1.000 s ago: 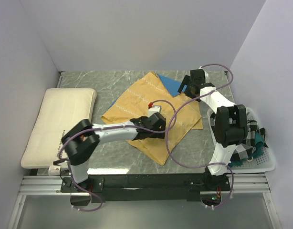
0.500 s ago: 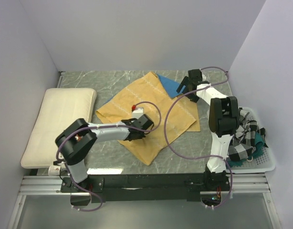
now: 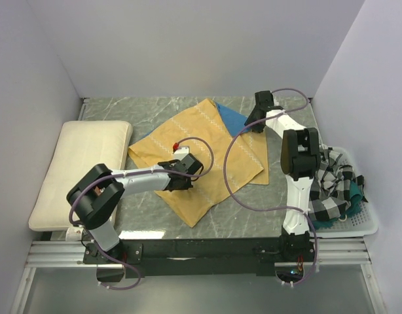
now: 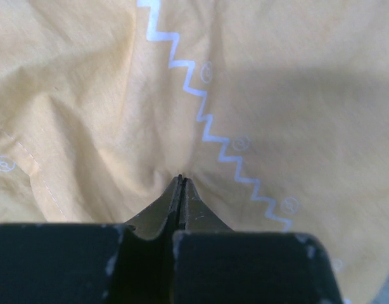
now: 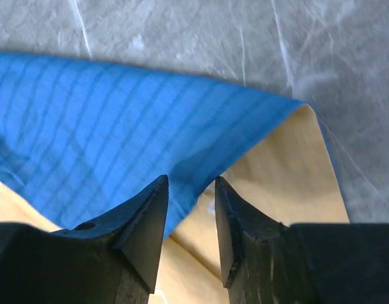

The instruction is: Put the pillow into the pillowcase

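The cream-white quilted pillow (image 3: 83, 169) lies along the table's left side, apart from both arms. The pillowcase (image 3: 207, 147) is spread mid-table, mustard side with pale zigzag stripes (image 4: 207, 126) up. Its blue side (image 3: 232, 116) is folded out at the back right. My left gripper (image 3: 181, 178) (image 4: 180, 178) is shut, pinching a pucker of the yellow cloth at its tips. My right gripper (image 3: 253, 122) (image 5: 191, 190) hangs over the blue fold (image 5: 118, 133). Its jaws stand apart, and the blue edge lies between them without being pinched.
A white basket (image 3: 368, 226) at the right edge holds a black-and-white checked cloth (image 3: 332, 186) and a teal cloth (image 3: 328, 224). White walls close in the left, back and right. Purple cables (image 3: 230, 190) loop over the pillowcase's right half.
The left gripper shut on the pillowcase and dragged it left. The right gripper moved down to the blue fold, and its jaws narrowed.
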Robot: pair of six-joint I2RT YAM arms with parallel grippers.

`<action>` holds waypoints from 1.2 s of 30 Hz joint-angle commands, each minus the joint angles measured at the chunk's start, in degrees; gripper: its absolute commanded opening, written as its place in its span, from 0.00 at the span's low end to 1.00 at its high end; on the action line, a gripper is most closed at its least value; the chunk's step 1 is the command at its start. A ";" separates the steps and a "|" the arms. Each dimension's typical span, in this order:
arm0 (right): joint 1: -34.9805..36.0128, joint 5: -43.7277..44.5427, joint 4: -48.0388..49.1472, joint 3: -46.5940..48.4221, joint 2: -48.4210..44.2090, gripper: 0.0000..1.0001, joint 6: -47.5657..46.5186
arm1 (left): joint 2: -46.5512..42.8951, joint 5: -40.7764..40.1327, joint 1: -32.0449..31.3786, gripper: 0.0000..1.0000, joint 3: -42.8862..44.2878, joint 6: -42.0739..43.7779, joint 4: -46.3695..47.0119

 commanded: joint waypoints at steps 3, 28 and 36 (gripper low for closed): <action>0.16 0.62 -5.27 8.19 4.78 0.40 -1.25 | -4.64 2.72 -0.27 0.02 3.55 2.92 -2.08; -3.62 18.02 -4.58 41.93 9.71 0.00 -8.46 | 14.32 14.05 -0.27 0.01 14.88 9.50 1.18; -4.85 20.66 1.75 44.59 9.54 0.12 -10.75 | 23.39 19.50 -0.89 0.03 29.64 11.71 -0.14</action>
